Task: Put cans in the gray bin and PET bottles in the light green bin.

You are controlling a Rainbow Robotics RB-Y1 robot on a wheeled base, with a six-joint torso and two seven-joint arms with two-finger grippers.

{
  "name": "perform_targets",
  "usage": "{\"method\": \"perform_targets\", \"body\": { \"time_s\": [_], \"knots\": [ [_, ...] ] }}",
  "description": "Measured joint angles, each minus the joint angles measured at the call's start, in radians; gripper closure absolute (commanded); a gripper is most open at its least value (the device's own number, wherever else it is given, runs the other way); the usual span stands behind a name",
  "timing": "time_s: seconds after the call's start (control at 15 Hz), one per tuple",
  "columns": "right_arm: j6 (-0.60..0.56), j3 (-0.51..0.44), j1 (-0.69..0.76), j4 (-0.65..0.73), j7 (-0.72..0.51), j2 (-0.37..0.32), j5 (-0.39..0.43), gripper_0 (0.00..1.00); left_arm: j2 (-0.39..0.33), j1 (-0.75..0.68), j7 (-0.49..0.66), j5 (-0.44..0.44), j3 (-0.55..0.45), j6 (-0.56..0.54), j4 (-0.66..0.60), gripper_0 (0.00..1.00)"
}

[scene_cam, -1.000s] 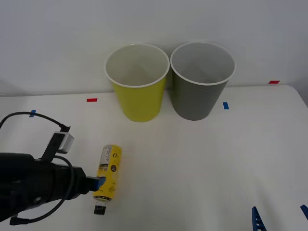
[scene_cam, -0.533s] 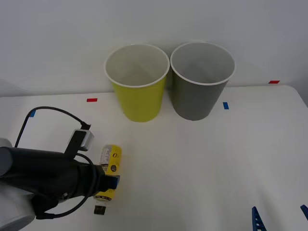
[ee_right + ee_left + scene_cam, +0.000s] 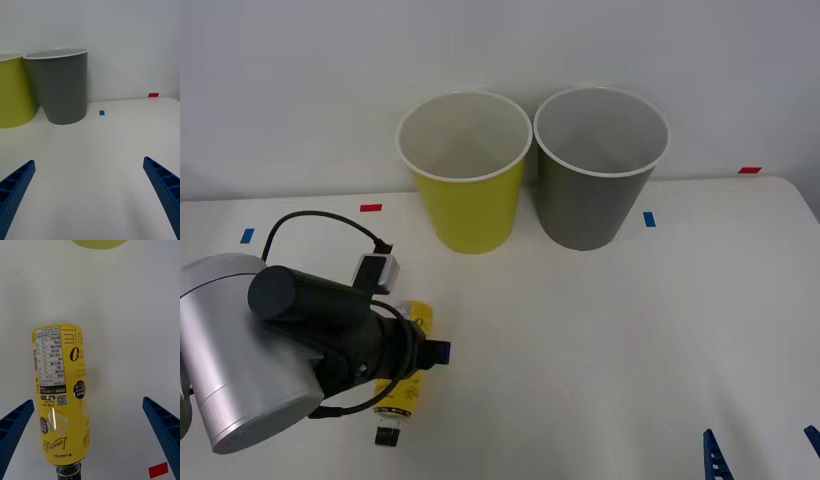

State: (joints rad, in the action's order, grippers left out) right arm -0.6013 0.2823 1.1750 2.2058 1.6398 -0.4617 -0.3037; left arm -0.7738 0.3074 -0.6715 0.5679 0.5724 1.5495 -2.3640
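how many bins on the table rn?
2. The light green bin stands at the table's far edge; the gray bin stands right beside it, on the robot's right.

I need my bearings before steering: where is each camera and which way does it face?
Front: above the arms, looking down at the table; left arm over the PET bottle.
Left wrist: directly above the bottle, open left tool.
Right wrist: low, facing the gray bin, open right tool.
Front and right wrist share the light green bin.
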Motion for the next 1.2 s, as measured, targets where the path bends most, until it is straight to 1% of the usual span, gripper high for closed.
{"method": "perform_targets", "body": {
  "time_s": [0.07,0.2,0.53,0.73,0.93,1.2],
  "knots": [
    [0.0,0.0,0.0,0.0,0.0,0.0,0.0,0.0,0.016,0.001,-0.005,-0.017,0.0,0.027,0.001,0.0],
    [0.0,0.0,0.0,0.0,0.0,0.0,0.0,0.0,0.029,0.001,-0.012,-0.036,0.001,0.045,0.01,0.0],
    [0.0,0.0,0.0,0.0,0.0,0.0,0.0,0.0,0.054,0.001,-0.028,-0.041,0.001,0.071,0.04,0.0],
    [0.0,0.0,0.0,0.0,0.0,0.0,0.0,0.0,0.085,0.007,-0.049,-0.064,0.001,0.073,0.09,0.0],
    [0.0,0.0,0.0,0.0,0.0,0.0,0.0,0.0,0.108,0.031,-0.126,-0.105,0.001,0.073,0.153,0.0],
    [0.0,0.0,0.0,0.0,0.0,0.0,0.0,0.0,0.151,0.047,-0.13,-0.12,0.0,0.073,0.199,0.0]
  ]
}}
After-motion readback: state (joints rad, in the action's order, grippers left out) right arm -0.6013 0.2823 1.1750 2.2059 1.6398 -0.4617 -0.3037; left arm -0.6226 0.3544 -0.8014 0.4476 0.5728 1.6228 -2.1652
